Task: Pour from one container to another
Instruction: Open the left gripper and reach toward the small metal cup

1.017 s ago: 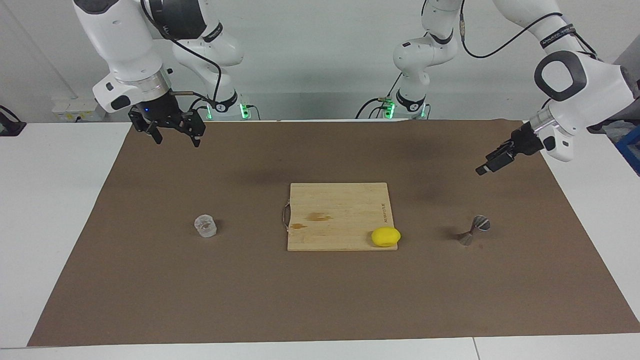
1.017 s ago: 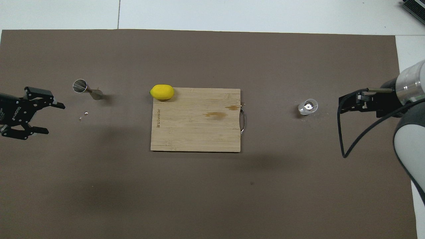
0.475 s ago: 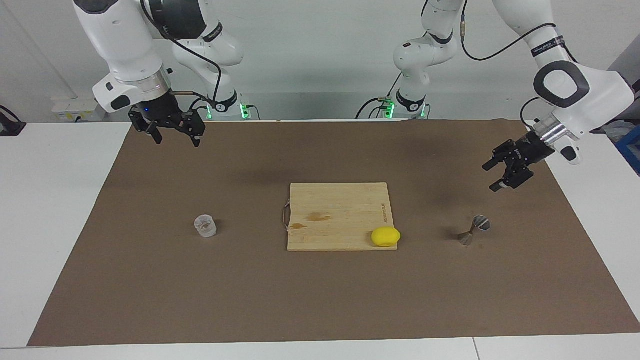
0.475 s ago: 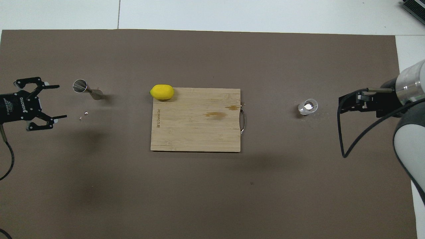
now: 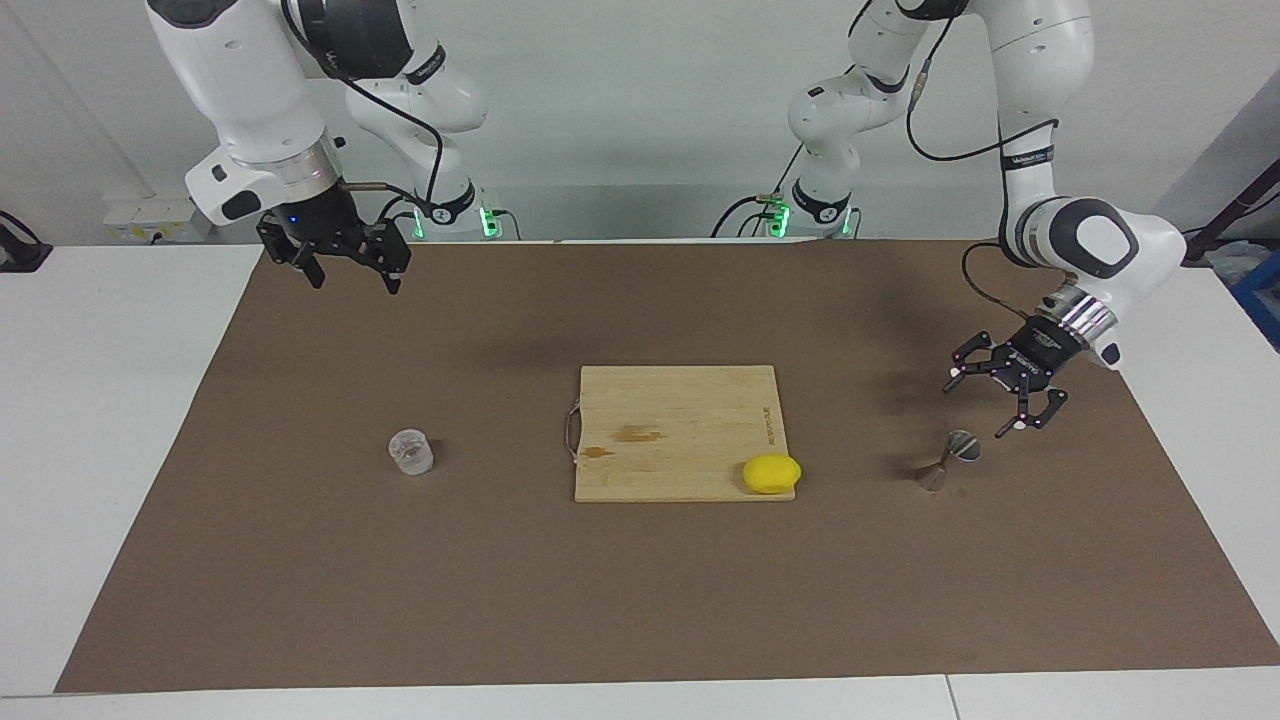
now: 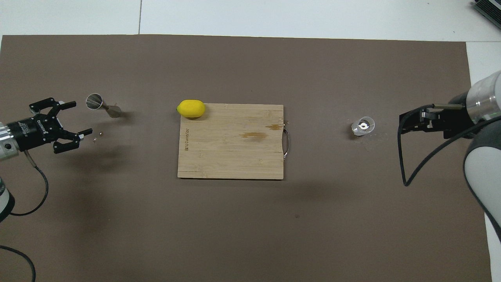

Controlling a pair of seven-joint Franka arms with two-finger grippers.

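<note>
One brown mat (image 5: 640, 600) covers my white tabletop (image 5: 100, 400), a pale wall above it. I count one cup (image 5: 411, 452), one jigger (image 5: 948, 460), one lemon (image 5: 771, 473) and one board (image 5: 675, 420). The jigger stands upright, its long axis vertical, its upper mouth turned up; it stands at the left arm's end of the mat. My left gripper (image 5: 985, 398), fingers spread, hangs just above and beside it, apart. The cup stands upright at the right arm's end; my right gripper (image 5: 345, 270) waits spread over the mat's edge.
</note>
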